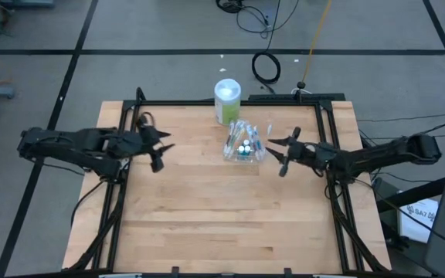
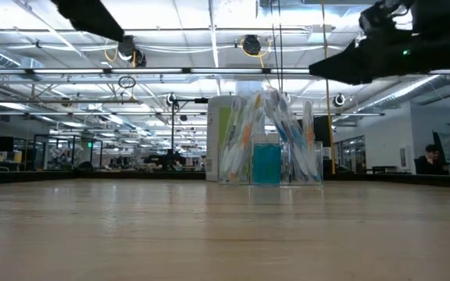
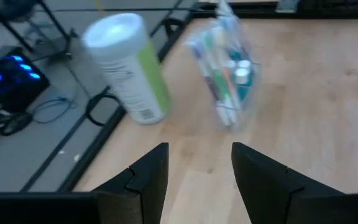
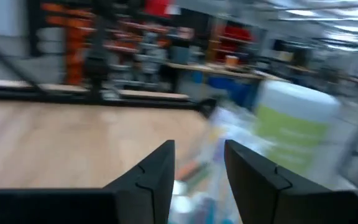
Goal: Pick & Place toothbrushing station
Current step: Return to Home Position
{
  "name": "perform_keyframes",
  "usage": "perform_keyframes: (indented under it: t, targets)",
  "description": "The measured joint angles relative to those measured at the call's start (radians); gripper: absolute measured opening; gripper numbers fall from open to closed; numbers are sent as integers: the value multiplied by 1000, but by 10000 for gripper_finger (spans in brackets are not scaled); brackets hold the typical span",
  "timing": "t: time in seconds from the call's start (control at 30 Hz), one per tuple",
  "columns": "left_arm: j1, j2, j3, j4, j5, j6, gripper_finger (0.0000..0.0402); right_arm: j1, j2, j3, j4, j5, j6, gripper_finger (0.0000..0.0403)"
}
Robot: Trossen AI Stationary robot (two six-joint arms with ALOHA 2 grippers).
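The toothbrushing station is a clear plastic box holding slim toothbrushes and small teal tubes with white caps. It stands upright on its bottom on the wooden table [image 1: 222, 216], toward the far middle. It also shows in the low view [image 2: 272, 140] and in both wrist views [image 3: 225, 68] [image 4: 222, 146]. My right gripper [image 1: 275, 157] [image 4: 199, 162] hovers open just to the right of the box, raised off the table, with nothing between its fingers. My left gripper [image 1: 164, 154] [image 3: 199, 165] is open too, well to the box's left and above the table.
A white and green canister [image 1: 227, 100] [image 2: 221, 136] stands upright right behind the box, near the table's far edge. A black frame [image 1: 323, 108] runs along the table's sides. The near half of the table is bare wood.
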Motion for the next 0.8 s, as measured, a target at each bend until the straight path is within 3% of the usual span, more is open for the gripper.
perform_keyframes:
  t: [0.2, 0.27, 0.5, 0.8]
  targets:
    - [0, -191, -70, -23, -52, -2, 182, -4, -248, 0, -322, -307, 25, 126]
    - [0, -255, -119, -1, -52, 4, 182, -4, -327, 0, -422, -353, 43, 125]
    - [0, -495, -325, 162, -16, 92, 182, -4, -500, -1, -570, -329, 88, 125]
    - [0, -759, -501, 235, 46, 161, 182, -4, -585, -79, -539, -330, 69, 110]
